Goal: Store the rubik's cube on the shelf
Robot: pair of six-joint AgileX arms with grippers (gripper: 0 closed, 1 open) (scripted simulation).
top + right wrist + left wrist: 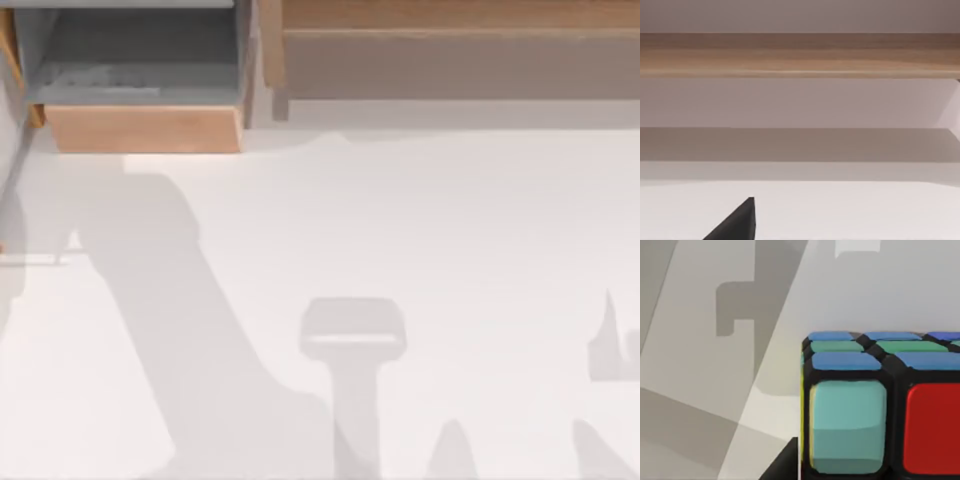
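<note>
drawer unit (145, 90) at table's (420, 250) far left, shelf (450, 40) beside it at far right

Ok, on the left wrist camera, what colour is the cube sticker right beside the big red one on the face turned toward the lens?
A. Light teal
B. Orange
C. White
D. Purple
A. In the left wrist view the rubik's cube shows a light teal square next to the red square on its near face, with blue and green squares on the face above them.
</note>
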